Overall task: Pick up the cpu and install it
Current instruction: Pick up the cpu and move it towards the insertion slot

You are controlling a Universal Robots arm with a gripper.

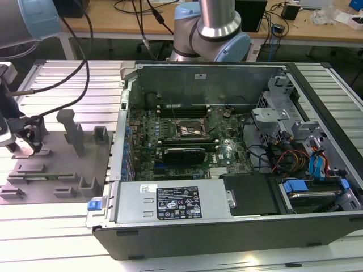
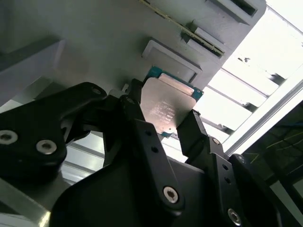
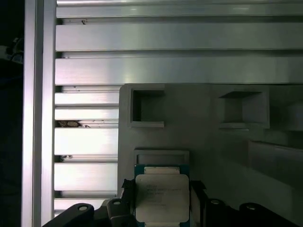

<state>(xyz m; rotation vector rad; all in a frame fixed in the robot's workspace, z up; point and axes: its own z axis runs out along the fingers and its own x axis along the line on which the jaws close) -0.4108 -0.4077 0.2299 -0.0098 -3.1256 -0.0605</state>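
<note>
Gripping the small flat square silver-topped cpu: our black two-finger gripper is clenched on its opposite edges, chip held between the fingers, lid facing both wrist cameras. It sits over the large grey plastic plate; we can't tell if it's lifted clear. It's square, so no long axis. The open black computer case lies beside the plate, toward the exterior view's right. There's faint print on the cpu lid and a label on the case; we're not reading either.

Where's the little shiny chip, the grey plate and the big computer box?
cpu (image 2: 166, 106), second wrist view, middle of its silver top.
grey plate (image 3: 194, 142), first wrist view, bare flat surface.
computer case (image 1: 227, 85), exterior view, inside of its far wall.
</note>
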